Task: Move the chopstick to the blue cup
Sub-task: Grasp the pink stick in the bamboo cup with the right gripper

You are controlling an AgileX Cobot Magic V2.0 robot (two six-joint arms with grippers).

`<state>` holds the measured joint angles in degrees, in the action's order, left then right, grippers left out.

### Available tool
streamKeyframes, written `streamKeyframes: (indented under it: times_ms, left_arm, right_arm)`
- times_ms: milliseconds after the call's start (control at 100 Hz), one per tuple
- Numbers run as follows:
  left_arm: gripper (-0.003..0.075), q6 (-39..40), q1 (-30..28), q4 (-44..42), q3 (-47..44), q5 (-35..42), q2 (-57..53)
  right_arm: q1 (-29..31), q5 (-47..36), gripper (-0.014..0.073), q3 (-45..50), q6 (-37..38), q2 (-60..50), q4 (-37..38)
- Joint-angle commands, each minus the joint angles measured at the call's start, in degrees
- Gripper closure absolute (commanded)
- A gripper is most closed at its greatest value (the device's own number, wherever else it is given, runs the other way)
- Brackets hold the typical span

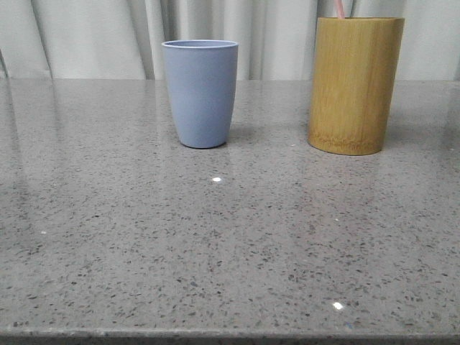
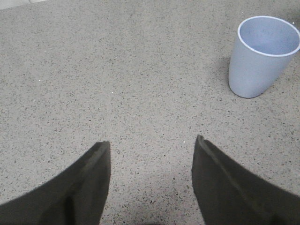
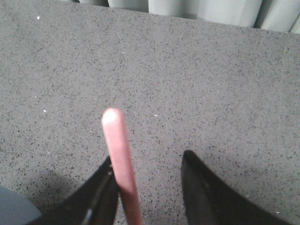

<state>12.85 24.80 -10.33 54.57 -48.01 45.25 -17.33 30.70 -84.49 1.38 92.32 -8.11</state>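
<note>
While I look from the front, the blue cup [image 1: 200,93] stands on the desk [image 1: 215,251] near its far edge, a bit left of the middle, and I see nothing inside it. The bamboo holder [image 1: 355,86] stands near the far edge too, over toward the right side, well apart from the cup. The pink top of the chopstick [image 1: 339,8] pokes up out of the holder, so I think the job has hardly begun. From my left wrist, my left gripper [image 2: 152,140] has its two fingers spread wide with bare desk between them, and it carries nothing. The blue cup [image 2: 262,56] stands upright off to one side of it, with its mouth open and nothing in it. From my right wrist, my right gripper [image 3: 147,157] also has its fingers wide apart. The chopstick [image 3: 119,159] stands just beside one finger and may touch it, but the other finger is well away, so it is not pinched. What is left, I think, is almost all of it: squeeze the chopstick, lift it out of the holder, carry it across to the blue cup and drop it in.
</note>
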Motion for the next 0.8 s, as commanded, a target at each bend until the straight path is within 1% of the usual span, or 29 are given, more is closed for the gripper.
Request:
streamKeyframes:
  times_ms: [0, 160, 260, 330, 440, 590, 790]
  left_arm:
    - [0.0330, 0.5, 0.3, -0.7, 1.4, 4.2, -0.3]
    - [0.0330, 0.5, 0.3, -0.7, 1.4, 4.2, -0.3]
    - [0.0330, 0.5, 0.3, -0.7, 1.4, 4.1, -0.3]
    - [0.0330, 0.5, 0.3, -0.7, 1.4, 4.1, -0.3]
    - [0.0330, 0.5, 0.3, -0.7, 1.4, 4.0, -0.3]
    - [0.0330, 0.5, 0.3, -0.7, 1.4, 4.0, -0.3]
    - [0.0330, 0.5, 0.3, -0.7, 1.4, 4.0, -0.3]
  right_arm:
    - [0.1, -4.6, 0.0362, -2.2, -0.5, -2.5, -0.2]
    - [0.1, -4.6, 0.0519, -2.2, -0.5, -2.5, -0.1]
    - [0.1, -4.6, 0.0593, -2.2, -0.5, -2.5, -0.1]
    - [0.1, -4.7, 0.0626, -2.2, -0.5, -2.5, -0.1]
    - [0.1, -4.8, 0.0643, -2.4, -0.5, -2.5, -0.1]
    - [0.1, -3.7, 0.0643, -3.8, -0.6, -3.2, -0.1]
    - [0.1, -1.2, 0.0643, -8.2, -2.1, -5.7, -0.1]
